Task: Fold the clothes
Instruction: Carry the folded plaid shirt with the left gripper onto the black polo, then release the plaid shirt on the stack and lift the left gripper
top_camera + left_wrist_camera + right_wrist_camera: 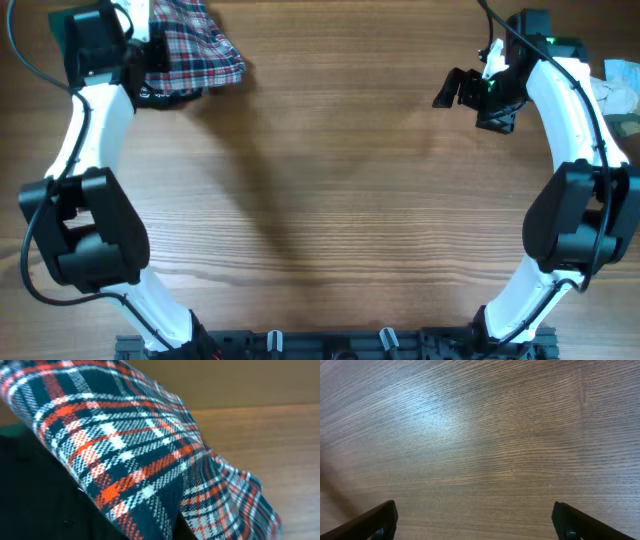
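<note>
At the far left corner of the brown wooden surface [330, 200], the overhead view shows the red, white and navy plaid shirt [195, 50] bunched at the left gripper [148, 60]. The right gripper [452, 90] hovers near the far right corner.

Left wrist view: plaid fabric fills the frame and hides the fingers; the gripper is judged closed on it.

Right wrist view: jaws stand wide apart over bare wood, empty.

Step in hand: putting the shirt down at the far left. The next move calls for opening the left gripper to release it there.
</note>
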